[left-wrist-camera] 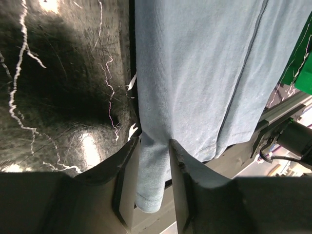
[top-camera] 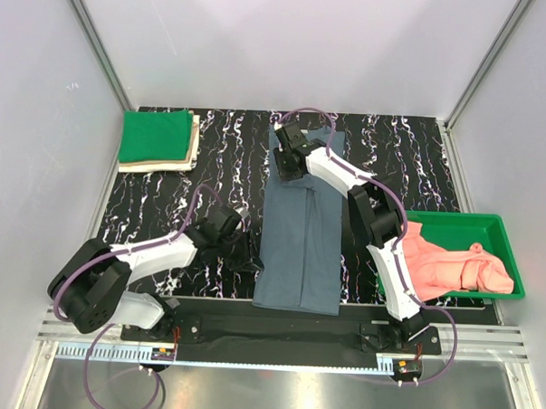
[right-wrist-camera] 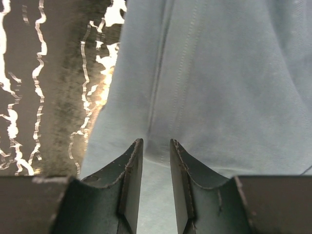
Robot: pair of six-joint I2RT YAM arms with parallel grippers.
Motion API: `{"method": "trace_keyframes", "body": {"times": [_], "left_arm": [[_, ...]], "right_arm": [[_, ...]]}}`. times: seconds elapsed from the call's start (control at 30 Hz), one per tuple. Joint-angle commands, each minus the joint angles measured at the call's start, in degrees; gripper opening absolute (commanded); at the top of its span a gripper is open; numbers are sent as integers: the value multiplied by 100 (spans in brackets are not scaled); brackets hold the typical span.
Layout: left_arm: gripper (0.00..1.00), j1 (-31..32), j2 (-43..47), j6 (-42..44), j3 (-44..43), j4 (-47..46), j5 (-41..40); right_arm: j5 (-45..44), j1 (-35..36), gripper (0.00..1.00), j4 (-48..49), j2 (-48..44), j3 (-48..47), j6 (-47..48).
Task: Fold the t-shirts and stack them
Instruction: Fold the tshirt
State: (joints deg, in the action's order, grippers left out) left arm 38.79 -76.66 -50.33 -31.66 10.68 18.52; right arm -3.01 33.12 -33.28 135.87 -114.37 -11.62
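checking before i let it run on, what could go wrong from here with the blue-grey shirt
1. The near corner of the blue-grey shirt lies between the parted fingers of the left claw; pulling away could snag it and spoil the fold.
2. That near end reaches the front edge of the table, so a tug might drag it off.
3. The right claw hangs open over the far end and could catch cloth if it drops.

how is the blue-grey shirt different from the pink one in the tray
The blue-grey shirt lies flat on the table as a long narrow strip; the pink shirt sits crumpled in the green tray. The left claw and right claw are at the blue-grey shirt; neither is at the pink shirt. Both are plain soft cloth.
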Motion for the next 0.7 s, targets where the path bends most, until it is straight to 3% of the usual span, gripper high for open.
{"method": "trace_keyframes", "body": {"times": [0.0,0.33,0.53,0.67], "left_arm": [[37,33,266,137,-279,110,-270],[39,33,433,225,-481,347,-420],[40,24,363,365,-666,497,-516],[40,-11,257,445,-736,550,-569]], "right_arm": [[-288,54,35,49,-123,64,142],[-174,80,30,32,-26,-24,125],[-323,71,0,6,-114,-85,203],[-227,80,0,-38,-158,-112,186]]}}
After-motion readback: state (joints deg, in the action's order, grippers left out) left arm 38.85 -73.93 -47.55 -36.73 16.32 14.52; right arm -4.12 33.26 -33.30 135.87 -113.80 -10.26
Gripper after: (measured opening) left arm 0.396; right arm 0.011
